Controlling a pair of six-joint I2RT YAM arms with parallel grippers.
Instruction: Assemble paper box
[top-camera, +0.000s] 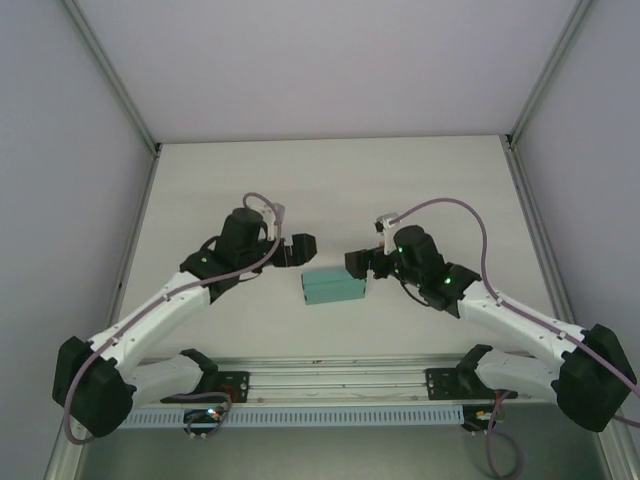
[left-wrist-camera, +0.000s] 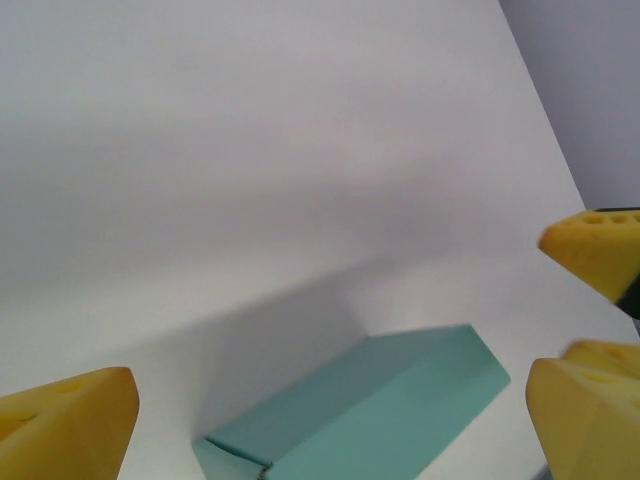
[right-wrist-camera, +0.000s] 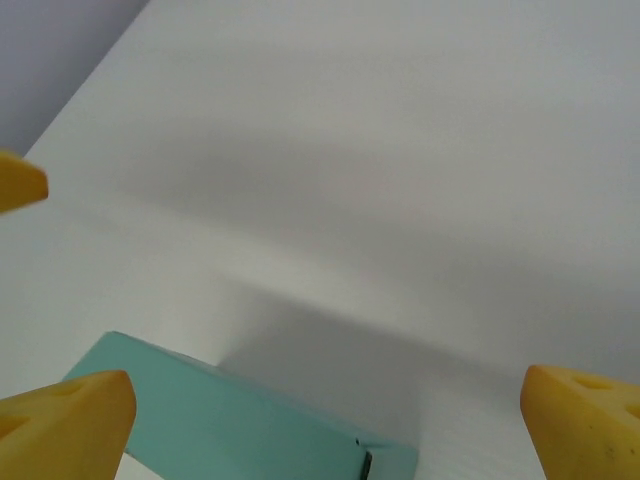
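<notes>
Yellow fingertips (left-wrist-camera: 65, 425) gape wide: left gripper (top-camera: 303, 247) and right gripper (top-camera: 355, 263), both empty, flank the paper box (top-camera: 335, 287), which looks finished.

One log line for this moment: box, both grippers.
paper box: folded into box shape, lying on table | left gripper: open, near box's left end | right gripper: open, near box's right end | held: no
</notes>
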